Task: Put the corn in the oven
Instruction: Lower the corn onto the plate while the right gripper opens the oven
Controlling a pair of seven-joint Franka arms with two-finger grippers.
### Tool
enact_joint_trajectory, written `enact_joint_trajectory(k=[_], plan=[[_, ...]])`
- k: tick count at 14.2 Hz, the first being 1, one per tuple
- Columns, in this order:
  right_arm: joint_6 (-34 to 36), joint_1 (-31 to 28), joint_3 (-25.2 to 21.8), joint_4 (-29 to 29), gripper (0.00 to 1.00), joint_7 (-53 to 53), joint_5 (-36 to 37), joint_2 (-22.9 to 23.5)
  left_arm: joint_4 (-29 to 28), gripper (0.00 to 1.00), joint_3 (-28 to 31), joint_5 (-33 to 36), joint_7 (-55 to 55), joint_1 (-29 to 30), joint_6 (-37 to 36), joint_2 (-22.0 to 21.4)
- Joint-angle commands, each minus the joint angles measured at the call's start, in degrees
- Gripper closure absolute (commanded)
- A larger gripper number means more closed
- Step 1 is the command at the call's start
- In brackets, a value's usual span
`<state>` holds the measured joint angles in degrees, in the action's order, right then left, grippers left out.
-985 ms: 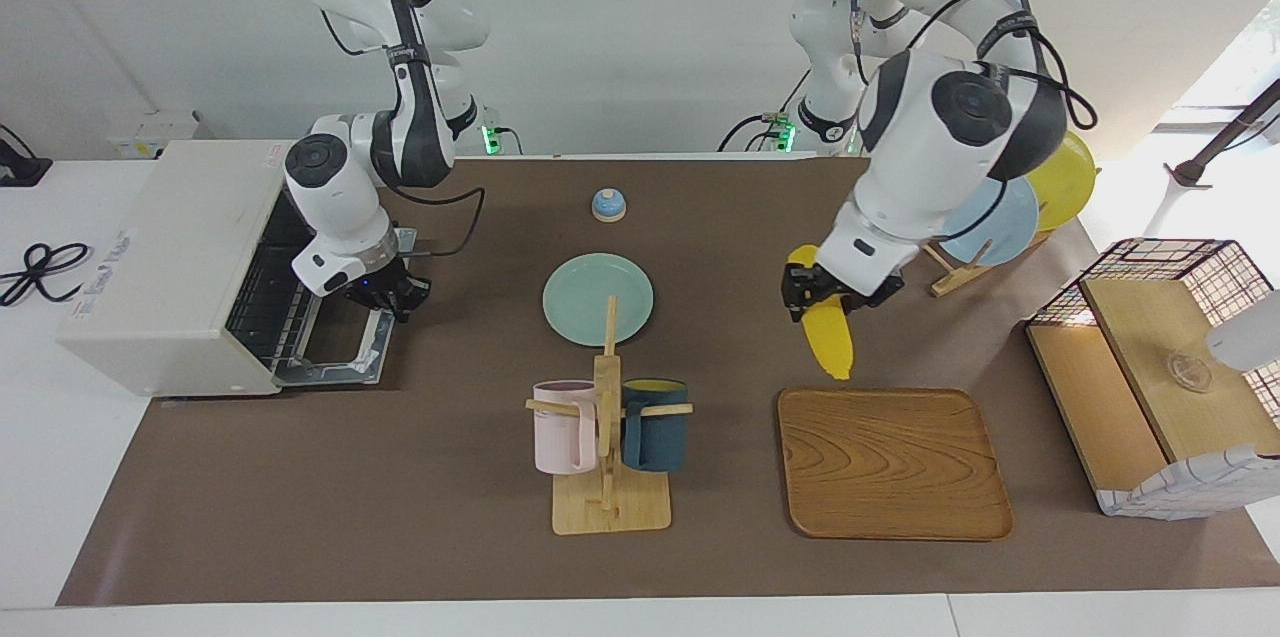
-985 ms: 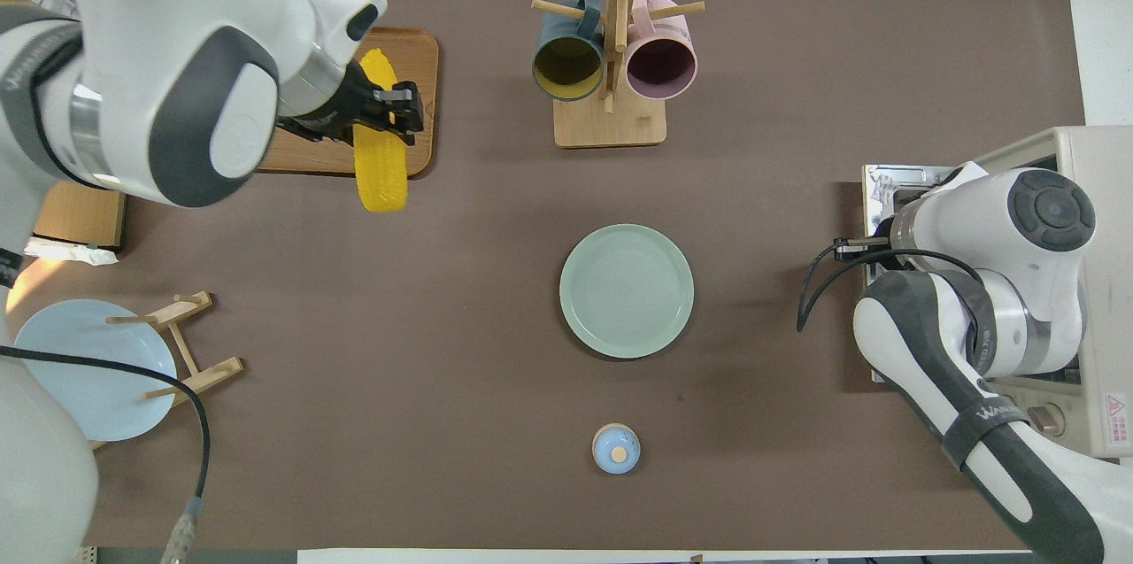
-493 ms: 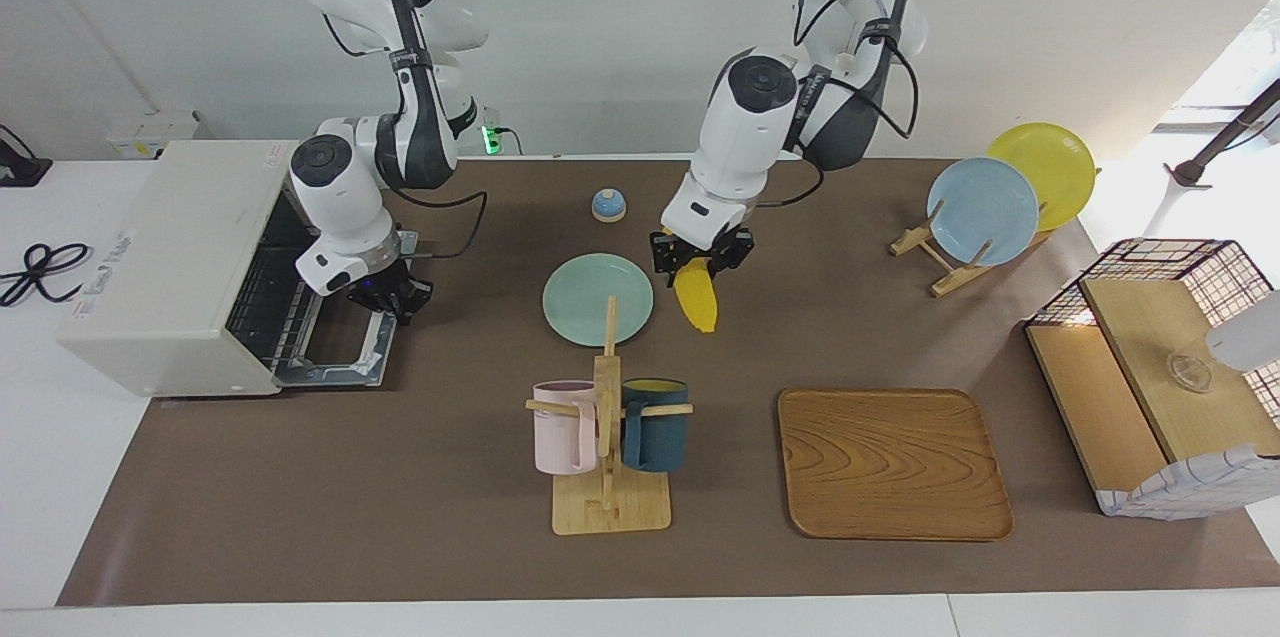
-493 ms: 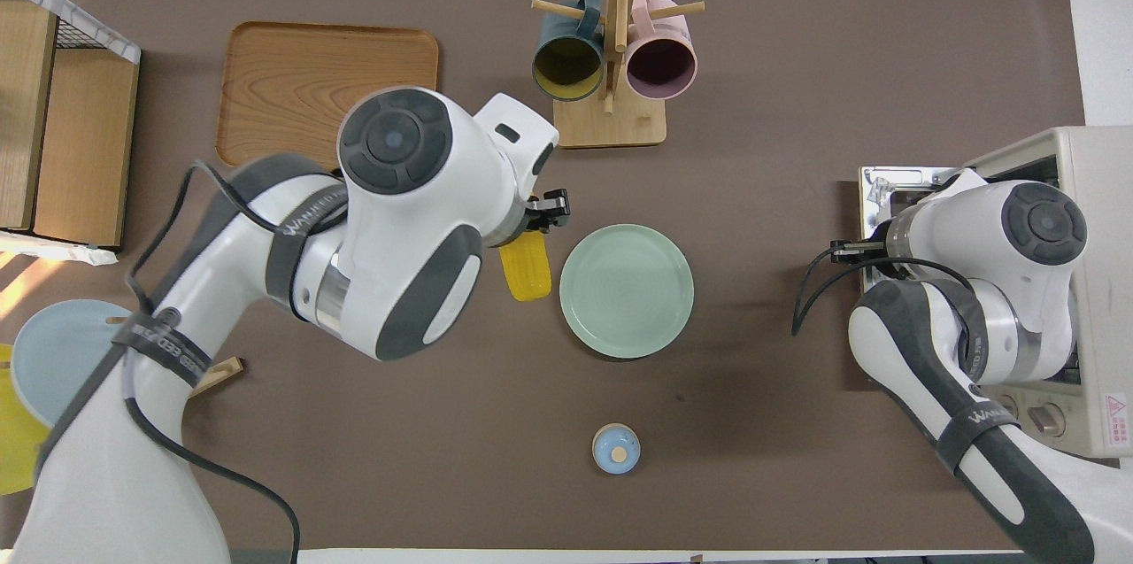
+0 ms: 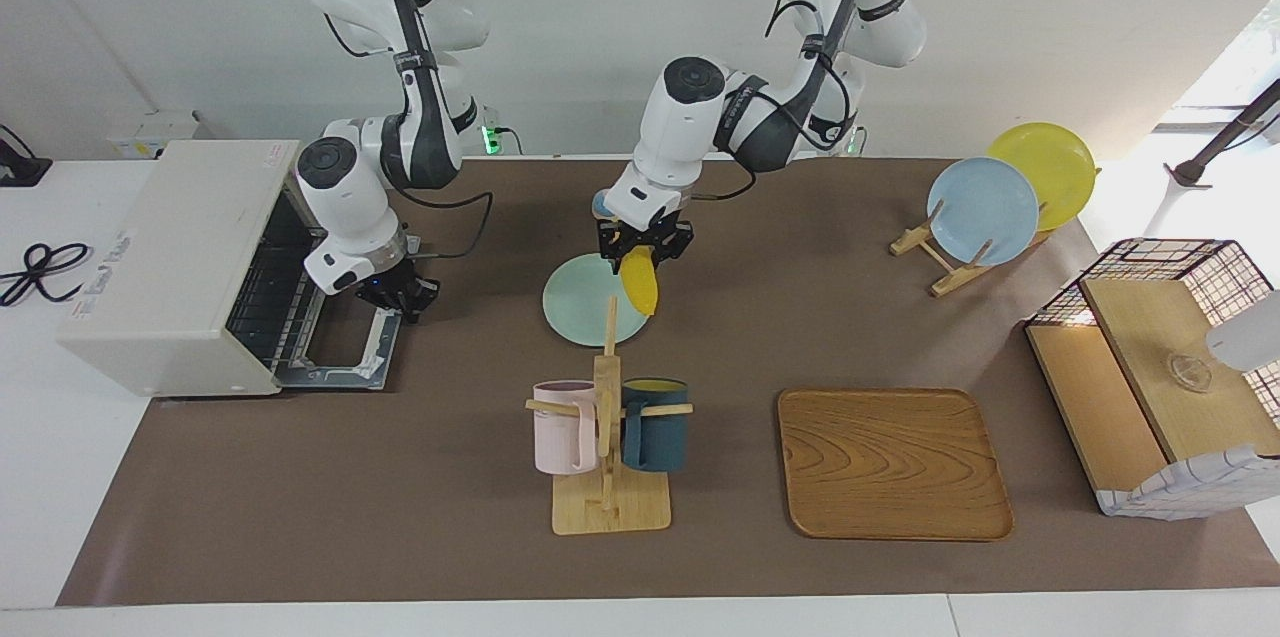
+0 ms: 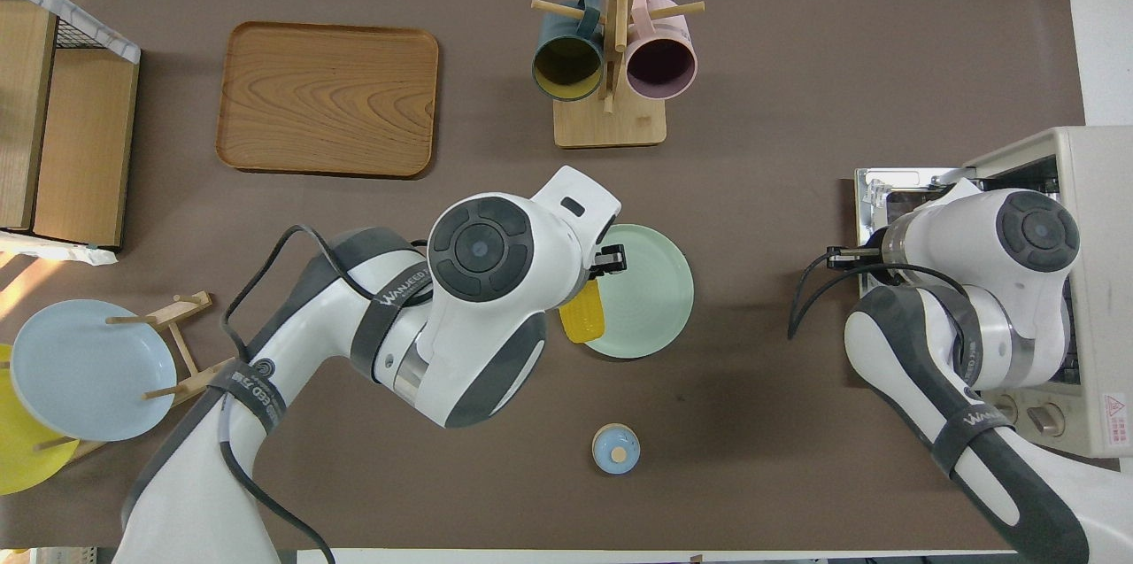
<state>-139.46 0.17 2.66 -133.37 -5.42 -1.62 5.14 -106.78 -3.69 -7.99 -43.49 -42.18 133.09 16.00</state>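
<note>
the left gripper (image 5: 643,245) is up in the air over the teal plate (image 5: 580,302), and its fingers are pinching the corn (image 5: 640,283) around the middle, so the cob lies roughly level with an end out on each side, above the plate's edge that is toward the left arm's end of the worktop (image 5: 400,477); held like this, the corn is free of everything below it and, i think, can be carried across to the oven (image 5: 170,267) without touching the plate or the mug rack (image 5: 608,437). the oven stands at the right arm's end of the worktop with its door (image 5: 340,357) folded down flat, so the wire racks are open to the side from which the corn comes. the right gripper (image 5: 392,293) is low over that open door, near its edge; i cannot tell if its fingers are spread or pressed together, and i judge it is there to keep the door down. the corn is not yet in the oven. on the left arm's dark band the word "wanjeed" (image 6: 400,294) can be read, and on the oven's side there is a dark logo (image 5: 100,272) too small to read
</note>
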Motion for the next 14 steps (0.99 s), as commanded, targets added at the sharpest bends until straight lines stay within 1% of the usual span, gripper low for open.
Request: enact_joint_trajectory(k=[1,2,4,5,7,8,9,10,11,12,13,14], plan=[[3.04,3.33,-0.38,2.22,1.00,-3.18,-1.63,-0.74,-0.45,1.00,1.14,-0.80,-3.26,-3.69,6.81,4.03],[6.01,3.86,-0.38,4.50,1.00,-4.50,-1.63,-0.57,-0.54,1.00,1.15,-0.80,-3.53,-3.96,8.23,5.00],[11.29,4.57,-0.29,8.63,1.00,-4.86,-1.63,-0.91,-0.54,0.99,1.15,-0.80,-3.62,-4.58,8.68,5.80],[16.54,4.57,-0.29,11.87,1.00,-5.04,-1.63,-1.35,-0.54,0.95,1.15,-0.80,-3.53,-5.02,8.51,5.80],[29.27,4.57,-0.29,21.08,1.00,-5.04,-1.37,-1.80,-0.80,0.91,1.15,-0.80,-3.62,-5.55,8.16,5.80],[34.73,4.49,-0.29,25.05,1.00,-5.04,-1.02,-1.71,-1.15,0.83,1.15,-0.80,-3.53,-5.63,8.24,5.71],[38.61,4.57,-0.29,27.52,1.00,-5.04,-0.66,-1.80,-1.33,0.68,1.15,-0.80,-3.53,-5.72,8.33,5.71],[40.65,4.49,-0.29,28.85,1.00,-5.04,-0.66,-2.32,-1.59,0.51,1.23,-0.80,-3.53,-5.64,8.33,5.63],[41.37,4.49,-0.29,28.96,1.00,-5.04,-0.66,-3.11,-1.77,0.32,1.23,-0.80,-3.53,-5.55,8.16,5.54],[41.46,4.49,-0.29,28.70,0.93,-5.04,-0.66,-3.46,-1.94,0.12,1.23,-0.80,-3.45,-5.46,8.07,5.54],[41.46,4.49,-0.29,28.61,0.70,-4.95,-0.84,-3.55,-1.94,0.00,1.23,-0.80,-3.36,-5.11,7.80,5.54],[41.46,4.40,-0.29,28.60,0.38,-4.60,-1.01,-3.55,-1.86,0.00,1.32,-0.80,-3.18,-4.93,7.63,5.54]])
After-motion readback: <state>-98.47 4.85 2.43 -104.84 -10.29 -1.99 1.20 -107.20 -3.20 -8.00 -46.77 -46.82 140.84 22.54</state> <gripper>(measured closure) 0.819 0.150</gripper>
